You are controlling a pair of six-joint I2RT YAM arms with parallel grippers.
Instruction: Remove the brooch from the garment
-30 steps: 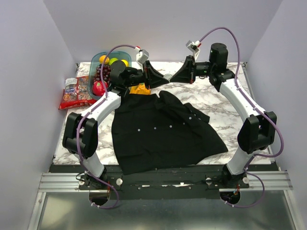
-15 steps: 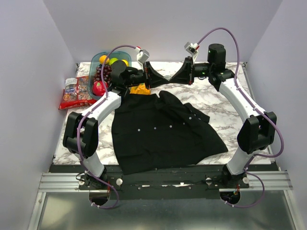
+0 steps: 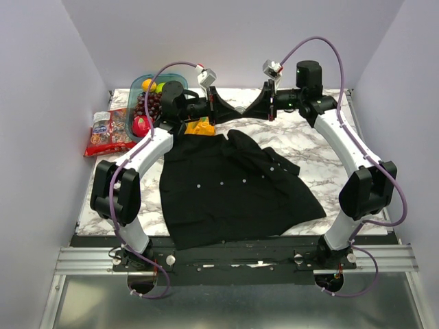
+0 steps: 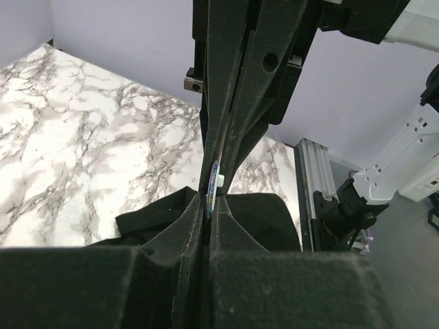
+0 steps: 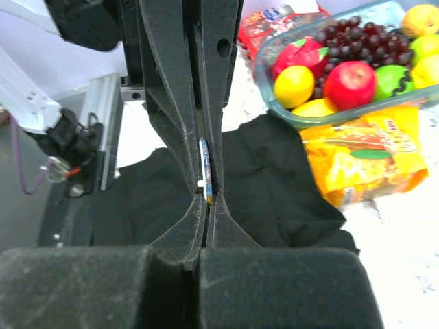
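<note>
The brooch (image 4: pixel 214 184) shows edge-on as a thin pale disc, held in the air between both grippers' tips. It also shows in the right wrist view (image 5: pixel 204 168) and as a small grey spot in the top view (image 3: pixel 238 109). My left gripper (image 3: pixel 230 112) is shut on it from the left, and in its own wrist view (image 4: pixel 208 205) pinches the disc's near edge. My right gripper (image 3: pixel 246 110) is shut on it from the right, and its own wrist view (image 5: pixel 206 201) shows the same pinch. The black garment (image 3: pixel 226 188) lies spread on the table below; no cloth shows between the jaws.
A teal tray (image 3: pixel 137 83) of fruit stands at the back left, with an orange snack bag (image 3: pixel 199 127) beside it and a red snack bag (image 3: pixel 108 136) at the left edge. The marble table (image 3: pixel 322 157) shows bare to the right of the garment.
My left gripper has closed on the brooch, tip to tip with the right, which stays shut. Both wrists have barely moved. The garment has not moved.
</note>
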